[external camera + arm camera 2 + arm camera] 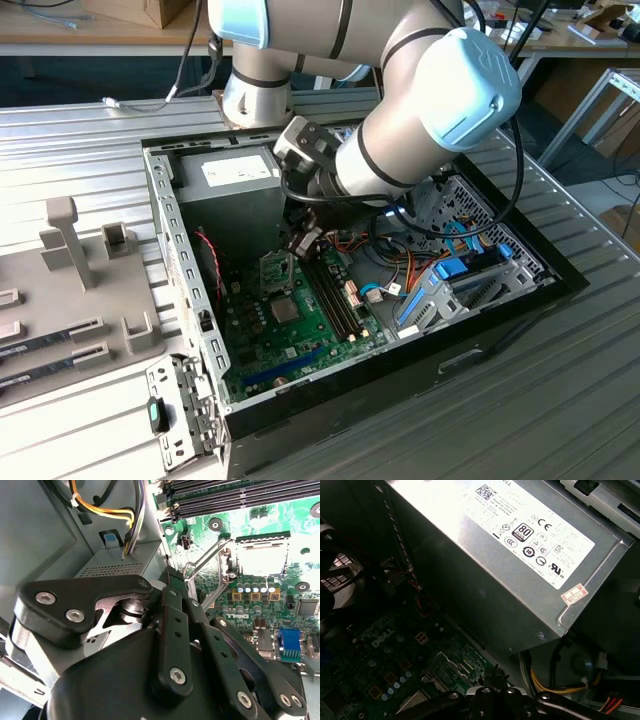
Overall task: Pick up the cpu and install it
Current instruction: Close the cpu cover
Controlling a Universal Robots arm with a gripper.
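CPU socket (261,555) on the green motherboard (290,320) lay open, its lever (202,567) raised; the end effector (303,240) hovered just beside, its jaws shut on nothing.

My gripper (303,238) hangs just beside the open socket (262,555), a clear drop. Its raised lever (205,562) crosses just beside my fingers; the power supply (490,555) crowds behind, memory slots (335,290) and cables (400,270) alongside.

Ribbed metal table (560,400), wooden benches (90,45) behind.
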